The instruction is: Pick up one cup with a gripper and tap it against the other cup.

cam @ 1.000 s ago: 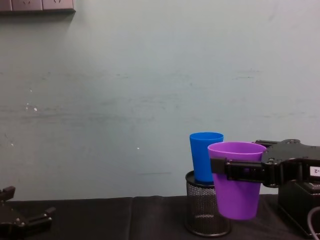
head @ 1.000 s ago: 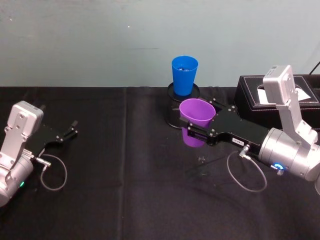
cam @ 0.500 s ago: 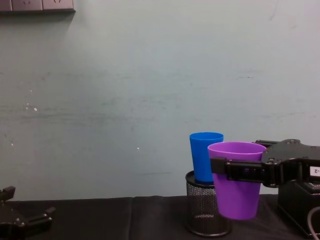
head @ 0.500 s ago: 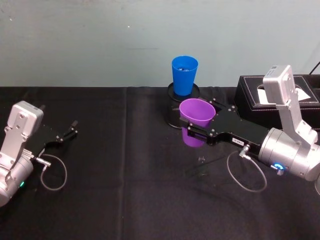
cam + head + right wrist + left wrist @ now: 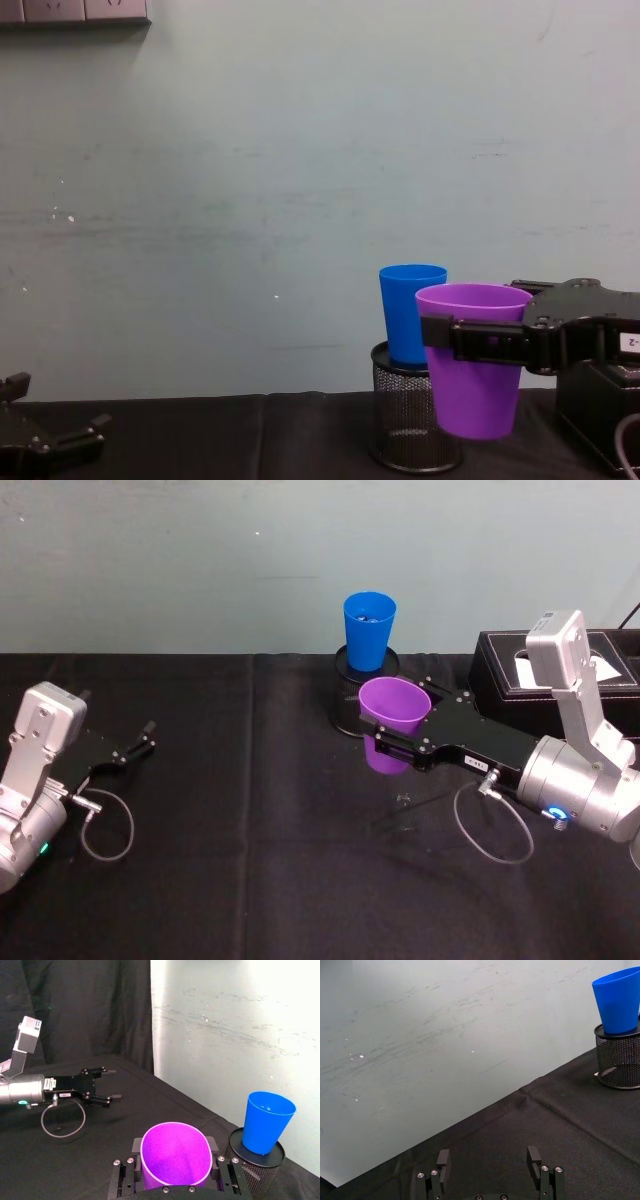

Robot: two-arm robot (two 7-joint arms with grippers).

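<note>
My right gripper [image 5: 400, 732] is shut on the purple cup [image 5: 392, 712], holding it upright above the table; its jaws clamp the cup's sides just below the rim [image 5: 174, 1157]. The cup [image 5: 473, 365] hangs in front of and slightly to the right of the blue cup [image 5: 411, 312]. That blue cup [image 5: 368, 630] stands upright on an upturned black wire-mesh pen holder [image 5: 413, 423] near the back wall. I cannot tell whether the two cups touch. My left gripper [image 5: 140, 742] rests open low at the table's left, with nothing between its fingers [image 5: 442, 1159].
A black box [image 5: 520, 670] sits at the back right, behind my right arm. Black cloth [image 5: 250, 860] covers the table, and a pale wall [image 5: 250, 200] rises close behind it. Open cloth lies between the two arms.
</note>
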